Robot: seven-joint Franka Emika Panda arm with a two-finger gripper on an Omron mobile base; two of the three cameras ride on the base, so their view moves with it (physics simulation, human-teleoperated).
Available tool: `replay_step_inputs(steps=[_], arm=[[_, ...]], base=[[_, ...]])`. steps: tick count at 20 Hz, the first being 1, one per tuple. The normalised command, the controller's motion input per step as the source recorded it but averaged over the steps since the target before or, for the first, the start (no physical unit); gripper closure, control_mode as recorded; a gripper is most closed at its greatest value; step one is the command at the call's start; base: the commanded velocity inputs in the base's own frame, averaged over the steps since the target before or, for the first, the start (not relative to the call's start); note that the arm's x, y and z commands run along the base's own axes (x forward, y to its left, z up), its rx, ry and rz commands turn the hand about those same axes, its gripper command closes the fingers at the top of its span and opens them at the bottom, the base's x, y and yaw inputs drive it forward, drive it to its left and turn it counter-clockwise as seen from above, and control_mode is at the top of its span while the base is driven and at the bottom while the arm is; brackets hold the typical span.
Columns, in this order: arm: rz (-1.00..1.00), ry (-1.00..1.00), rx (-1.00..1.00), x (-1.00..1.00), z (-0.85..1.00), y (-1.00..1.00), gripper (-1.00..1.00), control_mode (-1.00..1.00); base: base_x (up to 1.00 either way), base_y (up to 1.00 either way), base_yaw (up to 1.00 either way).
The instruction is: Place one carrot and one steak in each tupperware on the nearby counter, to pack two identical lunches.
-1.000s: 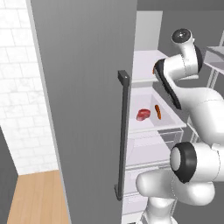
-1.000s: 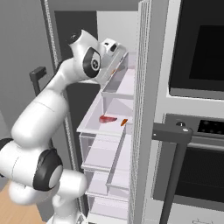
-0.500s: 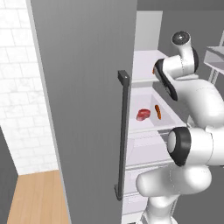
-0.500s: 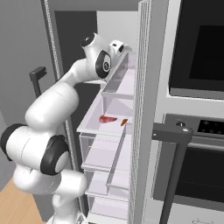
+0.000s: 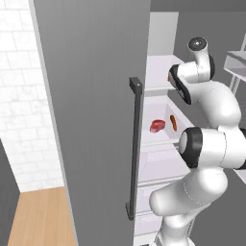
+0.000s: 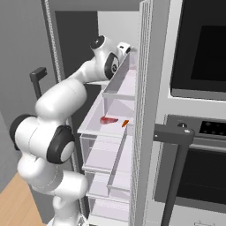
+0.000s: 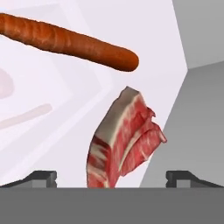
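Observation:
A raw red steak (image 7: 124, 144) with a white fat edge lies just ahead of my gripper (image 7: 111, 177), between its two fingertips (image 7: 43, 177), which stand wide apart and open with nothing held. An orange carrot (image 7: 65, 41) lies beyond the steak. In the base views another steak (image 5: 157, 126) and carrot (image 5: 173, 123) rest side by side on a white fridge shelf (image 6: 95, 123), the steak (image 6: 108, 119) left of the carrot (image 6: 125, 123). My hand (image 5: 177, 86) hangs above the next shelf up. The tupperware and the counter are out of view.
The open grey fridge door (image 5: 91, 120) with its dark vertical handle (image 5: 134, 149) stands at left. A clear door bin (image 6: 119, 84) and clear drawers (image 6: 106, 163) sit close to the arm. An oven (image 6: 198, 132) with a dark handle (image 6: 174, 132) is at right.
The arm has swung further into the fridge, upper links shifting toward the shelves. Steak and carrot lie where they were. The gripper stays open.

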Motion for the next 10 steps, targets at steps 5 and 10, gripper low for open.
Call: replay_step_inputs(steps=[5, 10], arm=[[0.0, 0.0, 0.0, 0.37, -0.15, -0.01, -1.0, -1.0], [0.0, 0.0, 0.0, 0.32, -0.22, -0.09, -1.0, -1.0]], base=[[0.0, 0.0, 0.0], [0.0, 0.0, 0.0]])
